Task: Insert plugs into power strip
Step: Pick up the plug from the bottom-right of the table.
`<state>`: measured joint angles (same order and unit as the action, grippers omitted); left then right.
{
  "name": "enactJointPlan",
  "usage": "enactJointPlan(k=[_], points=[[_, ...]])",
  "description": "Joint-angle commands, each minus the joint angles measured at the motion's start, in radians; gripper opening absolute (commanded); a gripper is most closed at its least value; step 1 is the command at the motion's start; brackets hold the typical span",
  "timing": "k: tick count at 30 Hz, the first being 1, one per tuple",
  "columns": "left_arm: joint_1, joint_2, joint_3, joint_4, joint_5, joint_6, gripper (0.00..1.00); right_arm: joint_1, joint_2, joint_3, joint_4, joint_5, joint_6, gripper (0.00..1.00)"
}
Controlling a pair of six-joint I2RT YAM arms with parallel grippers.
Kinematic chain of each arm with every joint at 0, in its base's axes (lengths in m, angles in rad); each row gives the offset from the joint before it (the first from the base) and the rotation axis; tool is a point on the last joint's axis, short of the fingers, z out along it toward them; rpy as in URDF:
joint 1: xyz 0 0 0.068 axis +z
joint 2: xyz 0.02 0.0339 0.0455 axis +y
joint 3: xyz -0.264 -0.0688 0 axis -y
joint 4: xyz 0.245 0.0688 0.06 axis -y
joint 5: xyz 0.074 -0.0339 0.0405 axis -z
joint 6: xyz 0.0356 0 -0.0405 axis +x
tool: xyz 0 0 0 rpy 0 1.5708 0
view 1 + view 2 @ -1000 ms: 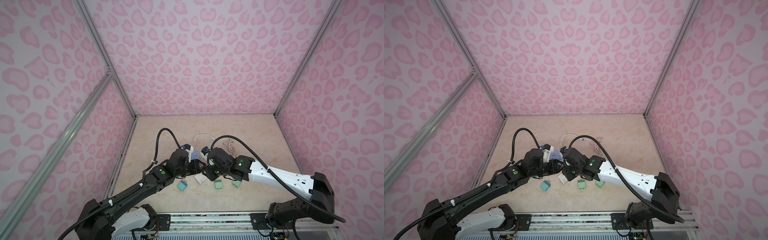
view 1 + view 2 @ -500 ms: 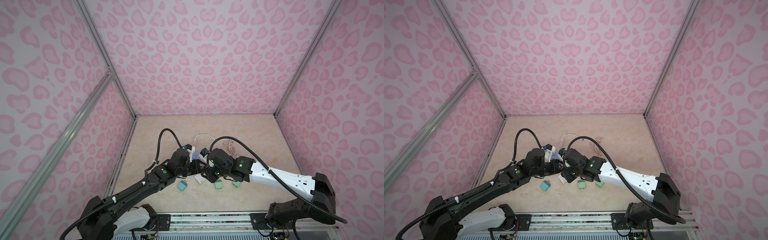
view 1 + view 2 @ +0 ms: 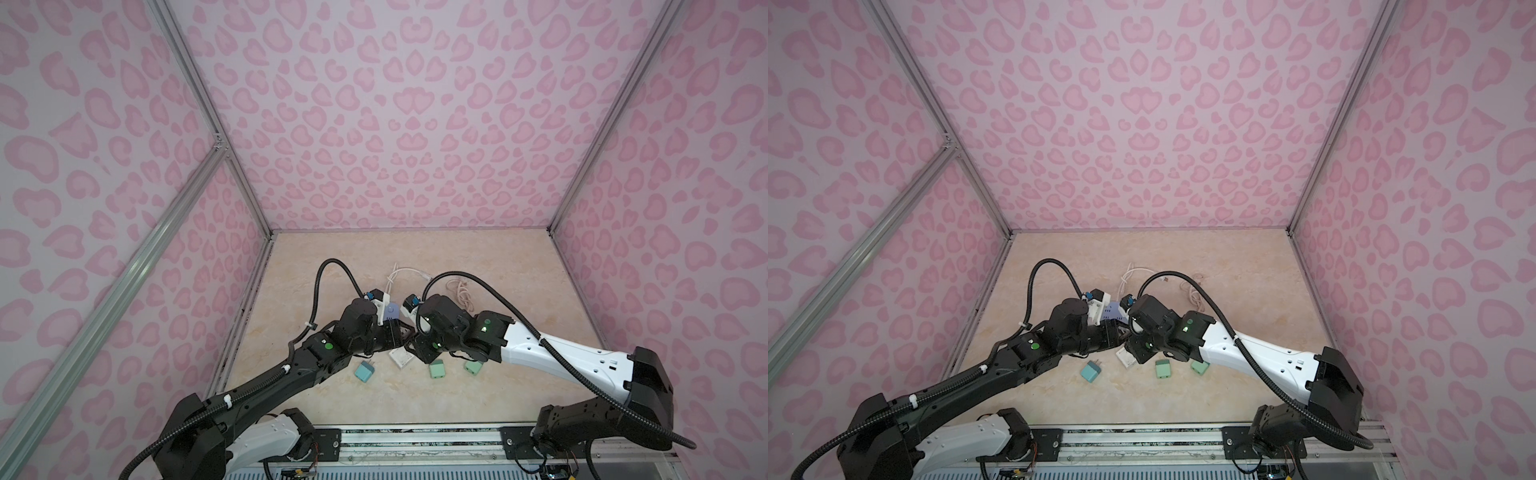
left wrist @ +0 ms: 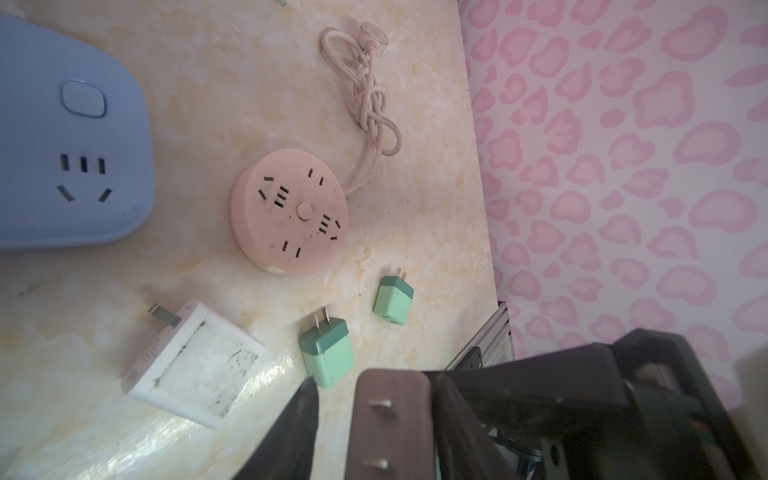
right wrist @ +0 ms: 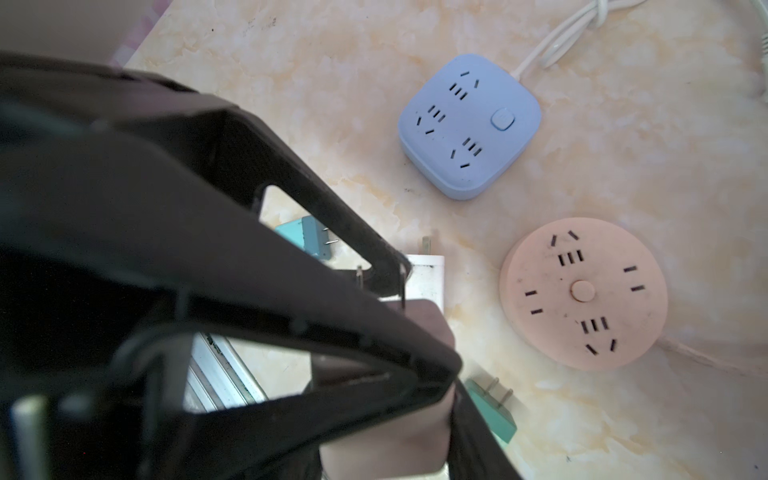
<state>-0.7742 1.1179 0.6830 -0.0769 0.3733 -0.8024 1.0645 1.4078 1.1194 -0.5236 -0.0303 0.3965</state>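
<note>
No plug is seated yet: every socket on the blue square power strip (image 5: 469,124) and on the pink round power strip (image 5: 582,291) is seen empty, so 0 of 5 insertions are done. Only 1 plug is off the table (image 3: 478,257). The pinkish-tan plug (image 4: 388,432) is held in the air where the 2 arms meet, near both strips and above the white plug (image 3: 401,358). It appears to be clamped at a narrow setting by the right gripper (image 3: 417,340), with its body seen between that gripper's fingers in the right wrist view. The left gripper (image 4: 374,399) is placed around the same plug, but a gap is seen between 1 of its fingers and the plug body, so a grip by it cannot be confirmed. A hand-over or re-grip is judged to be in progress. The plug's 2 prongs are directed out of the right gripper toward the left gripper, so its prong axis is judged to lie along the line between the grippers, closer to level than to vertical. The prongs are not aimed down at a socket, so a turn is needed before insertion. The teal plug (image 3: 365,370) and the 2 mint green plugs (image 3: 437,369) (image 3: 473,366) are left lying on their sides in a row with the white plug. Their prongs are level with the table and pointed roughly toward the strips. All 4 are waiting to be picked up.
</note>
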Motion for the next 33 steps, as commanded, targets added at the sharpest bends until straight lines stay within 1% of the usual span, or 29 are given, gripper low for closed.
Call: enactJointPlan(k=[1,4,6,8,10,12,14,16,19,20,24,27,31,33], points=[[-0.003,-0.005,-0.006,-0.021,0.015,0.011,0.46,-0.003,-0.004,0.000,0.055,0.028,-0.008,0.00],[-0.002,0.000,-0.006,-0.012,0.024,0.010,0.45,-0.003,-0.007,0.000,0.051,0.030,-0.010,0.00],[-0.002,0.005,-0.009,-0.001,0.031,0.007,0.42,-0.005,-0.004,0.001,0.053,0.030,-0.014,0.00],[-0.003,0.007,-0.016,0.012,0.039,0.003,0.37,-0.003,-0.003,-0.002,0.051,0.033,-0.012,0.00],[-0.002,0.008,-0.019,0.023,0.045,-0.001,0.29,-0.006,-0.001,-0.005,0.055,0.035,-0.007,0.00],[-0.002,0.009,-0.023,0.024,0.045,-0.002,0.24,-0.011,0.000,-0.008,0.057,0.035,-0.003,0.00],[-0.003,0.008,-0.025,0.026,0.044,-0.003,0.21,-0.015,0.000,-0.012,0.063,0.033,0.000,0.00],[-0.001,0.010,-0.025,0.028,0.043,-0.003,0.16,-0.022,0.000,-0.016,0.069,0.030,0.001,0.02],[-0.002,0.018,-0.026,0.027,0.037,-0.003,0.05,-0.031,0.002,-0.026,0.081,0.023,0.006,0.02],[-0.002,0.021,-0.025,0.026,0.031,-0.004,0.03,-0.033,0.003,-0.027,0.083,0.023,0.007,0.02],[-0.003,0.032,-0.027,0.029,0.016,-0.012,0.02,-0.045,0.005,-0.032,0.087,0.013,0.014,0.05],[-0.002,0.040,-0.026,0.033,0.004,-0.021,0.02,-0.050,0.008,-0.036,0.092,0.007,0.017,0.18],[0.000,0.049,-0.018,0.030,-0.015,-0.037,0.02,-0.053,0.001,-0.043,0.093,-0.007,0.024,0.44],[0.002,0.052,-0.009,0.030,-0.020,-0.046,0.02,-0.058,-0.012,-0.057,0.109,-0.018,0.030,0.51]])
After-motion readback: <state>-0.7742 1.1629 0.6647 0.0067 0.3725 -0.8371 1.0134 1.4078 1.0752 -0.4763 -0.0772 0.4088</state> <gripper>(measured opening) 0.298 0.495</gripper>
